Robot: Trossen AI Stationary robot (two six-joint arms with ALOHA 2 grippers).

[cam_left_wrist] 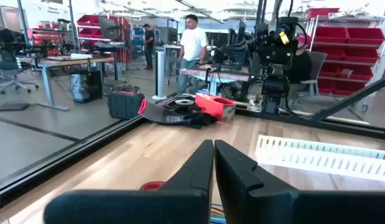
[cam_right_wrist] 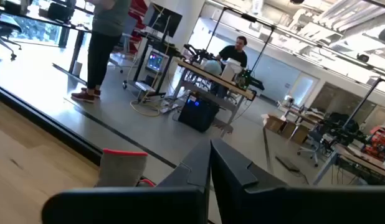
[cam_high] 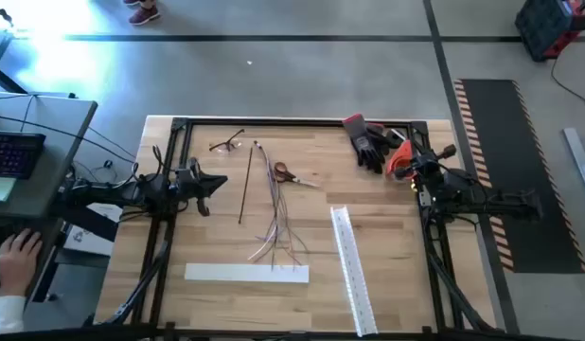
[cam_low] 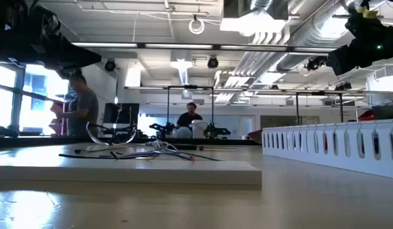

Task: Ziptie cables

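The cables (cam_high: pixel 275 216) lie in a loose bundle of pinkish, purple and grey-white wires at the table's middle, also low in the low view (cam_low: pixel 152 151). The ziptie (cam_high: pixel 245 187), a thin straight black strip, lies flat just left of them. My left gripper (cam_high: pixel 222 183) hovers shut at the table's left, pointing toward the ziptie, its fingers together in the left wrist view (cam_left_wrist: pixel 214 158). My right gripper (cam_high: pixel 402 163) waits shut at the far right, fingers together in the right wrist view (cam_right_wrist: pixel 210 155). Neither touches anything.
Red-handled scissors (cam_high: pixel 291 174) lie beside the cables' far end. Glasses (cam_high: pixel 226 144) sit far left, black and red gloves (cam_high: pixel 370 142) far right. A white slotted duct (cam_high: pixel 352 270) lies at the near right, a flat white strip (cam_high: pixel 245 273) at the near middle. People stand beyond the table.
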